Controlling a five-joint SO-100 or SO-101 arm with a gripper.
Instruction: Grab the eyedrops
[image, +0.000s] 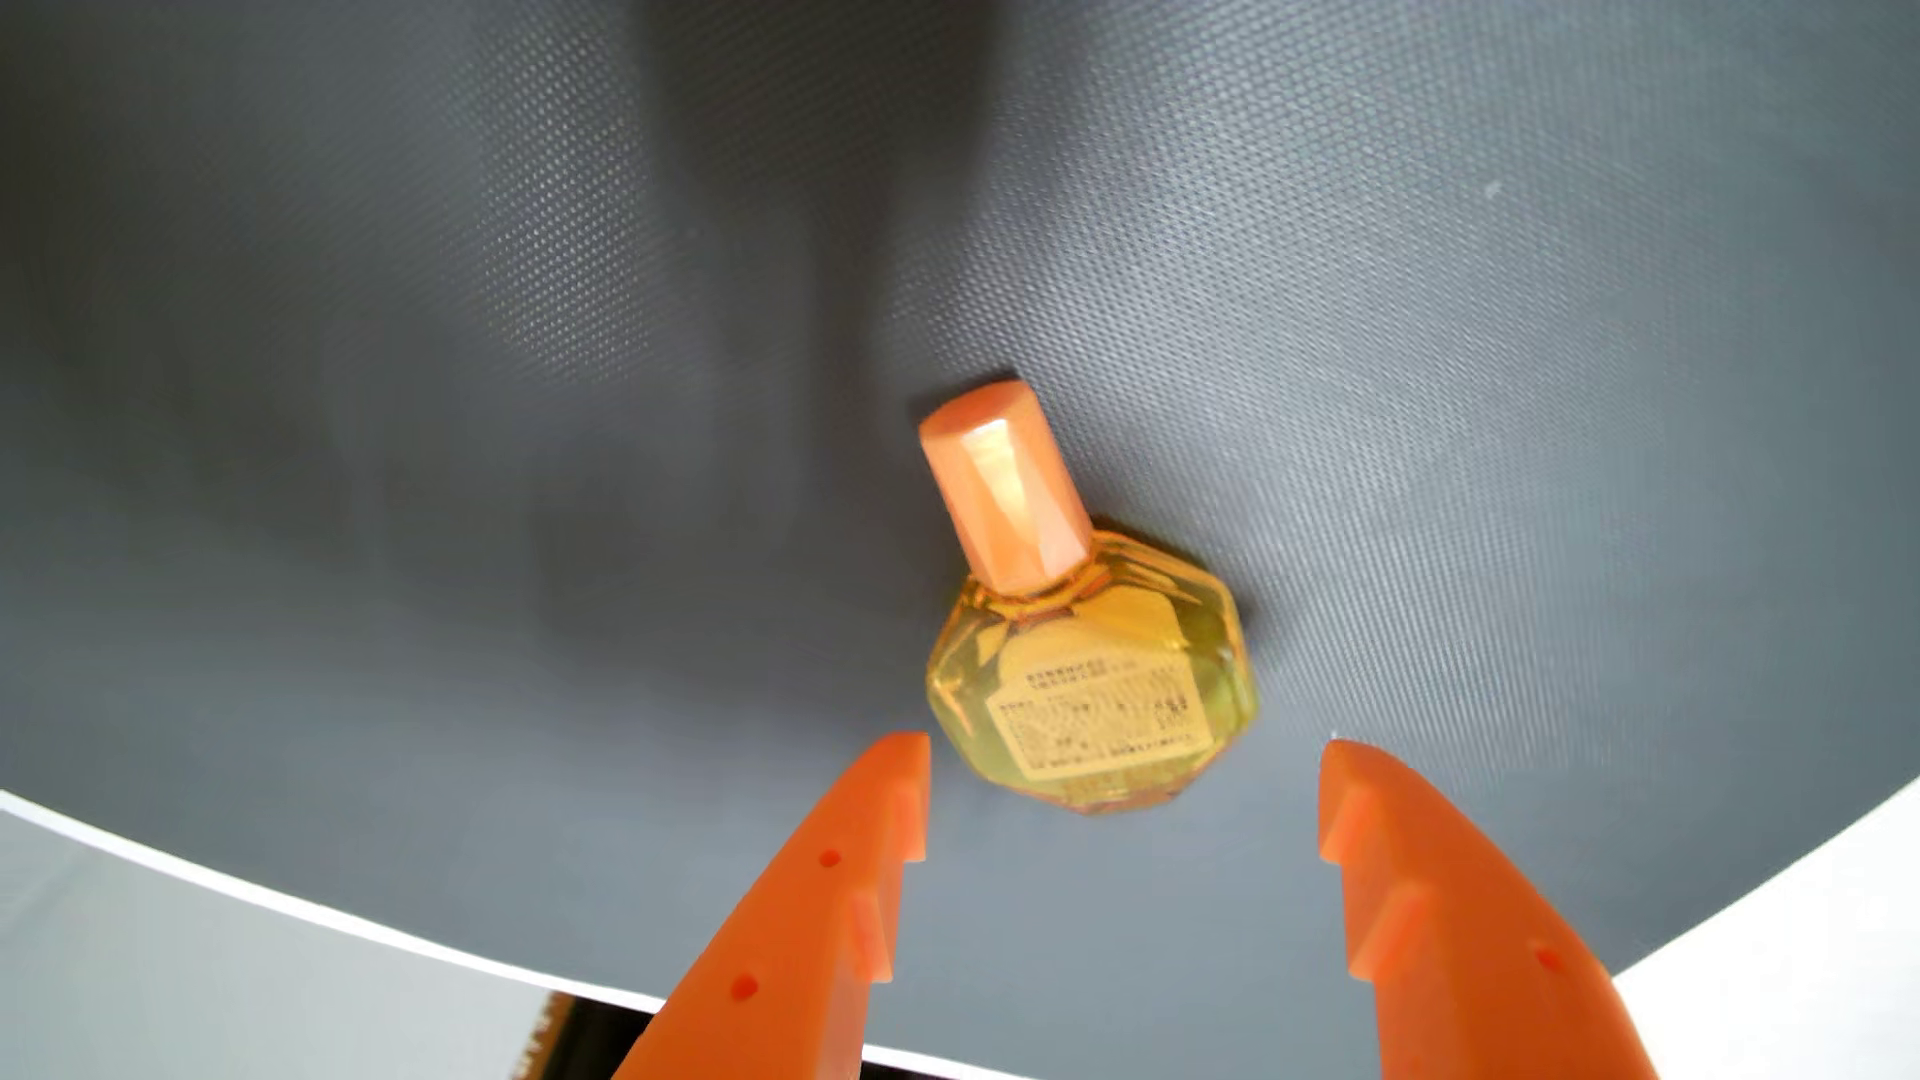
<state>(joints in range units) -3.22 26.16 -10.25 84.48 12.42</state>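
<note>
The eyedrops (1091, 675) are a small faceted bottle of clear yellow liquid with a pale label and a peach-orange cap, lying on a dark grey textured mat (520, 467) in the wrist view, cap pointing up and slightly left. My gripper (1127, 753) comes in from the bottom edge with two orange fingers spread wide and open. The left fingertip (894, 789) sits just beside the bottle's lower left edge, the right fingertip (1361, 800) stands a bit apart from its lower right. The bottle's base lies level with the tips, between them.
The mat's pale curved edge (312, 914) runs along the bottom, with a light surface (156, 987) beyond it at lower left and lower right. A dark shadow (810, 208) falls across the mat above the bottle.
</note>
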